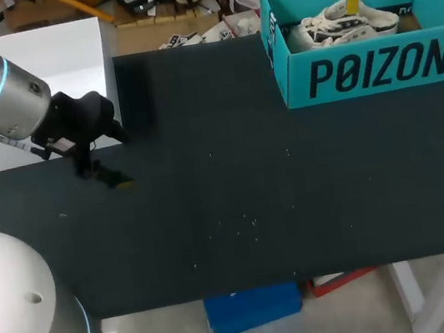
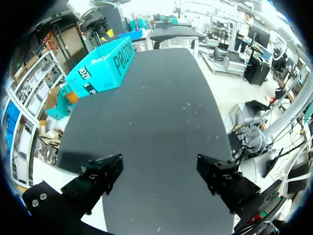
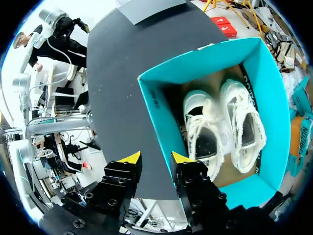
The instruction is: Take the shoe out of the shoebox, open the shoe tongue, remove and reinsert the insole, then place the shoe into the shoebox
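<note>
The teal shoebox (image 1: 375,66) stands open at the far right of the black table, and it also shows ahead of my left gripper as the shoebox (image 2: 98,68). Two white shoes lie side by side in it, one shoe (image 3: 203,132) nearer my fingers and the other shoe (image 3: 244,125) beyond it. My right gripper (image 3: 155,159) hangs above the box's near wall (image 3: 151,112), fingers a little apart with nothing between them. In the head view the right gripper (image 1: 352,2) hangs over the shoes (image 1: 343,25). My left gripper (image 1: 110,177) is well above the table's left side, its jaws wide open and empty (image 2: 159,171).
The black table top (image 1: 252,195) stretches between the two arms with only small specks on it. A white panel (image 1: 60,48) lies at the far left behind my left arm.
</note>
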Controlling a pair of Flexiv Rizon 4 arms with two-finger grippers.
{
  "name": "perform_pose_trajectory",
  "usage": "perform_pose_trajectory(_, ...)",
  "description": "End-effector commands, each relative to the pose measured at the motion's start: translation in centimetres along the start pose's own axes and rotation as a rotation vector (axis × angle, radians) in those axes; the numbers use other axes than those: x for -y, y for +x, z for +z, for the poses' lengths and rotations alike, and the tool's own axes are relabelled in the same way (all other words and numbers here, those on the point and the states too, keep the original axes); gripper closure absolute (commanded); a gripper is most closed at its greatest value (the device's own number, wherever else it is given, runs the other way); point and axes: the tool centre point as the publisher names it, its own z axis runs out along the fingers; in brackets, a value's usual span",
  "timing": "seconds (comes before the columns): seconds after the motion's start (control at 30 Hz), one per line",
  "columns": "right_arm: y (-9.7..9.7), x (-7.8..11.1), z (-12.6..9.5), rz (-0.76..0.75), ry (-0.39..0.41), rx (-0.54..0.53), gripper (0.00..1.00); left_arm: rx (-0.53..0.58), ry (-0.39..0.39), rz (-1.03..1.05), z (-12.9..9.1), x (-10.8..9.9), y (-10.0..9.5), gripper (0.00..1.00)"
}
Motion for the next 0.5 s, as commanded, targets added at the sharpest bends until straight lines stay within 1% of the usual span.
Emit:
perform_pose_trajectory(0.03, 9.3, -0.6, 2.0, 0.009, -0.008, 1.023, 0.53, 0.004, 0.002, 0.002, 0.1, -0.1, 0.1, 0.00)
perform_pose_trajectory(0.07, 9.7, -0.9, 2.0, 0.019, -0.012, 1.037, 0.11, 0.004, 0.002, 0.002, 0.1, -0.1, 0.1, 0.00)
perform_pose_trajectory(0.1, 10.2, -1.2, 2.0, 0.026, -0.013, 1.033, 0.00, 0.004, 0.002, 0.002, 0.1, -0.1, 0.1, 0.00)
perform_pose_trajectory(0.2, 11.5, -1.8, 1.7, 0.046, -0.026, 1.039, 0.00, 0.004, 0.002, 0.002, 0.1, -0.1, 0.1, 0.00)
perform_pose_trajectory(0.3, 12.9, -2.6, 1.8, 0.053, -0.019, 1.056, 0.00, 0.004, 0.002, 0.002, 0.1, -0.1, 0.1, 0.00)
perform_pose_trajectory(0.43, 14.1, -3.3, 3.1, 0.066, -0.026, 1.100, 0.00, 0.004, 0.002, 0.002, 0.1, -0.1, 0.1, 0.00)
perform_pose_trajectory(0.5, 14.7, -3.6, 4.0, 0.074, -0.030, 1.093, 0.00, 0.004, 0.002, 0.002, 0.1, -0.1, 0.1, 0.00)
